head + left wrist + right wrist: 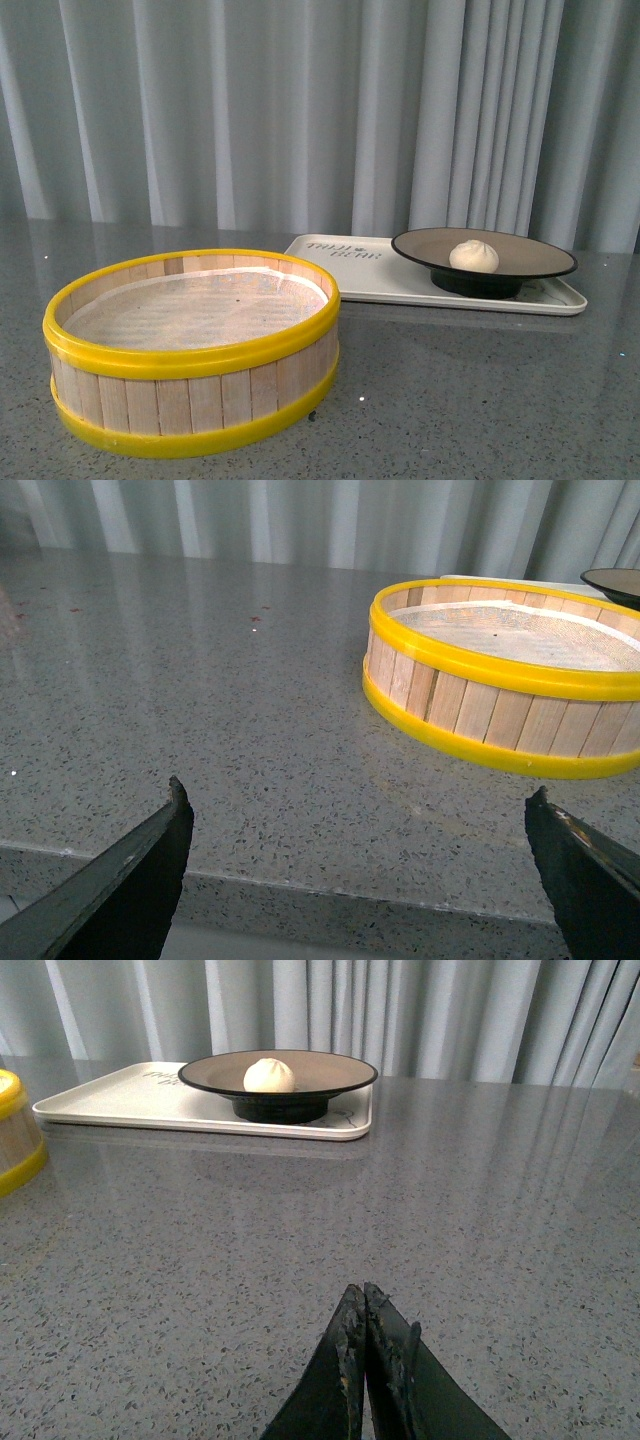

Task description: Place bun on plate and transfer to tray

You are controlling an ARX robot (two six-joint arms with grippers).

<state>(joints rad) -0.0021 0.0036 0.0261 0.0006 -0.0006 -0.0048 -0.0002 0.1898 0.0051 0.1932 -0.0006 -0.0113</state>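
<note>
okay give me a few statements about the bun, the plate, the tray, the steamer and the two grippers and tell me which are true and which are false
1. The bun sits on the plate. True.
2. The plate stands on the bare table beside the tray. False: it stands on the tray.
3. The wooden steamer holds a second bun. False: only its liner shows inside.
4. The left gripper is open and holds nothing. True.
5. The right gripper is wide open. False: its fingertips are closed together, holding nothing.
</note>
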